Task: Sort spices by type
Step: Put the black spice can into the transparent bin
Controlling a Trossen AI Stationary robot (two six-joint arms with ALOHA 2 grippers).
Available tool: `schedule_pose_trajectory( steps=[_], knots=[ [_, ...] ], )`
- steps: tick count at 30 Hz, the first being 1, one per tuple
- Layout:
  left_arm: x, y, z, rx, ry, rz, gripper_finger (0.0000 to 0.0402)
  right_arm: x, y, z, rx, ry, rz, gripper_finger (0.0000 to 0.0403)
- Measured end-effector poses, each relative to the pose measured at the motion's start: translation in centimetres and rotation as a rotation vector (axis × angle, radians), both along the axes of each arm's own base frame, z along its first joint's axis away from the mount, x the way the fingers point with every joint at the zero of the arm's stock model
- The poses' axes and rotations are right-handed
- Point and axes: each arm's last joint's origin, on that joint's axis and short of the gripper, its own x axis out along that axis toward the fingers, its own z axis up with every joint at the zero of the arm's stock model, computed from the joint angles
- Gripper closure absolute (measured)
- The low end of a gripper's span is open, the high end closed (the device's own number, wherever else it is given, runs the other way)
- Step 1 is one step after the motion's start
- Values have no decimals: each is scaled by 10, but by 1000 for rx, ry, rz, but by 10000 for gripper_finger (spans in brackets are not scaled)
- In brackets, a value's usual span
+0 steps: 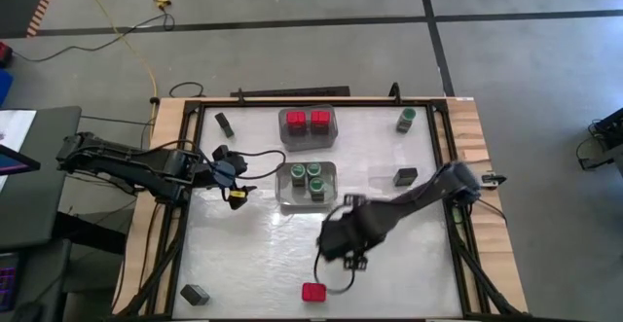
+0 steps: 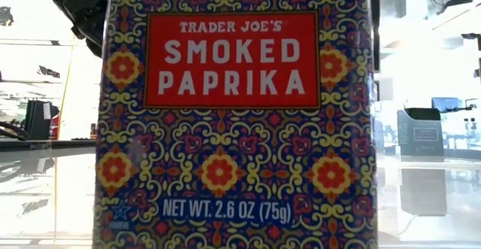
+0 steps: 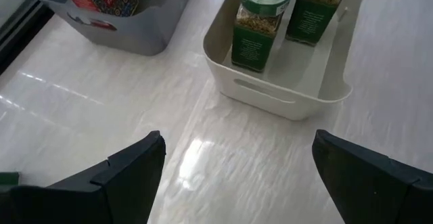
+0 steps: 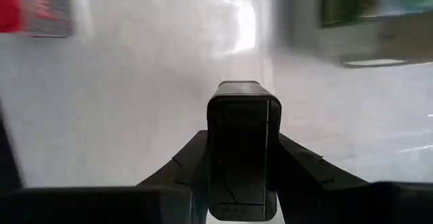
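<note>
Over the middle of the counter (image 1: pixel 243 264), my right claw (image 1: pixel 341 247) is pinching a dark tin (image 4: pixel 242 149), which stands upright between the fingers with its long axis vertical in the right wrist view. My left claw (image 1: pixel 230 171) hangs spread wide and holding nothing, just beside the bin of green-lidded jars (image 1: pixel 313 176), which sits directly ahead of it in the left wrist view. Red-topped tins (image 1: pixel 307 120) share the bin (image 1: pixel 284 132) behind that one. Loose items left: red-topped paprika tin (image 1: pixel 312 292) at the near edge, just beyond the right claw; dark tins at the near left corner (image 1: pixel 195 294), far left (image 1: pixel 225 123) and right side (image 1: pixel 406 176); one green jar (image 1: pixel 406 119) at the far right corner. I see no third bin for dark tins, so where the held tin goes is my guess: probably beside the right-side dark tin, which lies on the right arm's own side, nearer to it than the left.
</note>
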Motion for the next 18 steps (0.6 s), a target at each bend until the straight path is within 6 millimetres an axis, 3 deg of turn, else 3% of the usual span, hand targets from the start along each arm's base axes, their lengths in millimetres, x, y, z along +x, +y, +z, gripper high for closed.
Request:
schedule_pose_trajectory(
  steps=[6, 13, 18],
  knots=[
    [0, 0, 0, 0, 0, 0, 42, -47, -55, 8, 28, -89, -47, 254],
    [0, 0, 0, 0, 0, 0, 42, -103, -113, -6, 46, -147, -138, 254],
    [0, 0, 0, 0, 0, 0, 42, -125, -141, -21, 59, -112, -137, 250]
  ],
)
